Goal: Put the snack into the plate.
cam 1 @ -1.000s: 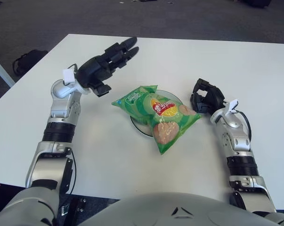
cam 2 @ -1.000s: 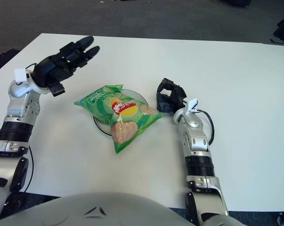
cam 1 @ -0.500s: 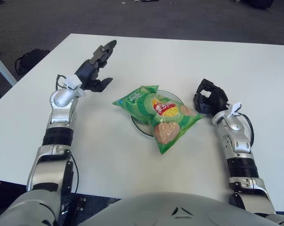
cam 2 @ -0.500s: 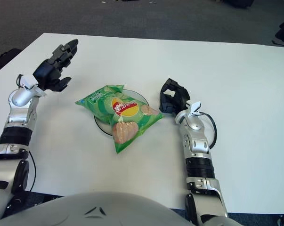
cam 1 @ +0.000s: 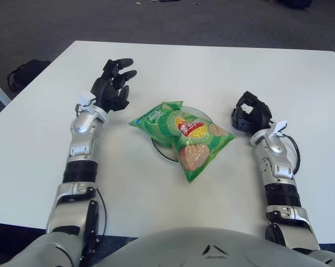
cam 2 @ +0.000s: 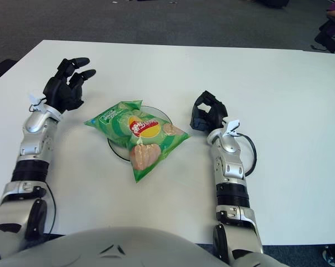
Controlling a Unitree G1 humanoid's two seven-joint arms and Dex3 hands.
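Dark carpet surrounds a white surface (cam 1: 173,72) that fills most of both eye views, with a dark bag (cam 1: 24,73) lying on the floor off its left edge. Near the middle of the surface sits a plate (cam 1: 158,149), mostly hidden; only parts of its rim show, at the lower left and at the top right. A green snack bag (cam 1: 183,136), printed with a red and yellow logo and pictures of chips, lies flat across the plate, covering most of it, its lower end reaching past the rim onto the surface toward the robot. The left hand (cam 1: 111,89) is to the left of the bag and apart from it, raised a little above the surface, its dark fingers (cam 1: 124,62) spread and loosely extended away from the robot, holding nothing. The right hand (cam 1: 250,113) is just to the right of the bag, close to its edge but not touching it, its fingers (cam 2: 202,105) curled inward into a loose fist with nothing in them. Both forearms stretch forward from the robot's body at the bottom of the views.
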